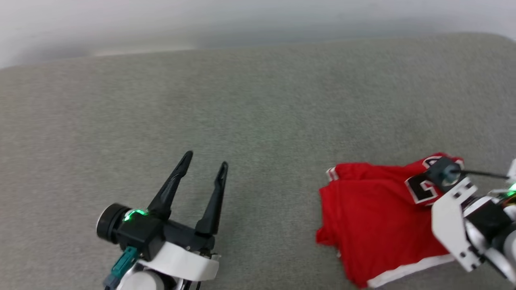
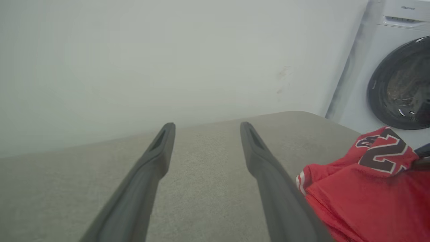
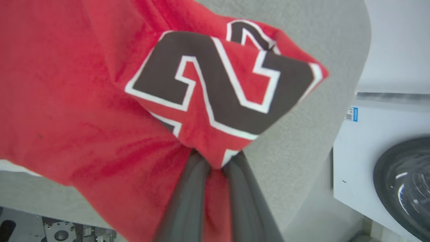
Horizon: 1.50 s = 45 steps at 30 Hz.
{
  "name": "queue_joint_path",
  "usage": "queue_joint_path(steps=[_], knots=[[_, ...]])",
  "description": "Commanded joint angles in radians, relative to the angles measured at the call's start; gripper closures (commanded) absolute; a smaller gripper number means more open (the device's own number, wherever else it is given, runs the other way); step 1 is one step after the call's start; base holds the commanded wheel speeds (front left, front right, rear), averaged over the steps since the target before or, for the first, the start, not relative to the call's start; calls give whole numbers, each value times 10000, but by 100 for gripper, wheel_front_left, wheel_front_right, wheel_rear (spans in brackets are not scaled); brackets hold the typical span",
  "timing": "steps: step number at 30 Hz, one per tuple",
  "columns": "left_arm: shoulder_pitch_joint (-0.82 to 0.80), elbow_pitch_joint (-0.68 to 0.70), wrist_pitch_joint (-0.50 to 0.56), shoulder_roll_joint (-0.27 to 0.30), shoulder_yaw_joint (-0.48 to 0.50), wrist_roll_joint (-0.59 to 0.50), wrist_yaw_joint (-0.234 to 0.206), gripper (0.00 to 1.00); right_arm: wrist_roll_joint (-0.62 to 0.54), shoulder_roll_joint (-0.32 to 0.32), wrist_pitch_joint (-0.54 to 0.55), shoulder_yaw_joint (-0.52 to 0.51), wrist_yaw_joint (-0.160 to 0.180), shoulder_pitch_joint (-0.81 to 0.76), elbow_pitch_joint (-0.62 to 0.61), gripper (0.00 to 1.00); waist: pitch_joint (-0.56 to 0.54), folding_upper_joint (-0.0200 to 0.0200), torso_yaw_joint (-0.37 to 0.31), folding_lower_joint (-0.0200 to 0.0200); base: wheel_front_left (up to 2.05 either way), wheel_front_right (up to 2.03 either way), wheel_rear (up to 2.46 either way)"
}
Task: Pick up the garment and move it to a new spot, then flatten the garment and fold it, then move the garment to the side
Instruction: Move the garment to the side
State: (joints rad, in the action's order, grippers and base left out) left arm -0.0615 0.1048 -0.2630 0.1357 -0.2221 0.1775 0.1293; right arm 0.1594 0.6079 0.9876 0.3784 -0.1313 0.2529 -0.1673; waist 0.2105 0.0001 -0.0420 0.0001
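Note:
The garment is a red jersey with white trim, lying bunched at the right of the grey table. Its black, white-outlined number print faces up at the back right. In the right wrist view my right gripper is shut on a fold of the garment just below the number print, and the pinched fold is raised. My left gripper hovers open at the lower left, well clear of the cloth. In the left wrist view the left gripper holds nothing, with the garment to its right.
A white washing machine with a dark round door stands beyond the table's right end, and shows too in the right wrist view as the washing machine. A pale wall runs behind the table. The table's left and middle are bare grey cloth.

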Motion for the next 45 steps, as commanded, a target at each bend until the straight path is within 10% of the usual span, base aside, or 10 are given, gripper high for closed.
queue_joint_path(steps=[1, 18, 35, 36, 37, 45], knots=[[-324, 96, -21, 32, -125, -59, 18, 0, 140, 283, 37, -63, 9, 336, -106, 100, 726, -1, -726, -1, 0, 0, 0], [-3052, 1551, -21, 1300, -1226, -336, 18, 0, -843, 1754, -2552, -3321, 12, 2306, 3103, 100, 3930, -1, -1707, -1, 0, 0, 0], [-3529, 1763, -21, 1612, -1235, -366, 10, 0, -2824, 1183, -4964, -4854, 14, 3624, 6129, 100, 4571, -1, -1440, -1, 0, 0, 0], [-3507, 1733, -21, 1575, -1217, -354, 6, 0, -2955, 1105, -4939, -4890, 14, 3678, 6105, 75, 4499, -1, -1437, -1, 0, 0, 0], [-3468, 1700, -21, 1527, -1206, -347, 6, 0, -3018, 998, -4819, -4958, 14, 3691, 6106, 0, 4402, -1, -1432, -1, 0, 0, 0], [-2806, 1292, -21, 1244, -585, -175, -104, 0, -3234, 651, -4220, -4419, 12, 4004, 4872, 0, 3098, -1, -1409, -1, 0, 0, 0]])
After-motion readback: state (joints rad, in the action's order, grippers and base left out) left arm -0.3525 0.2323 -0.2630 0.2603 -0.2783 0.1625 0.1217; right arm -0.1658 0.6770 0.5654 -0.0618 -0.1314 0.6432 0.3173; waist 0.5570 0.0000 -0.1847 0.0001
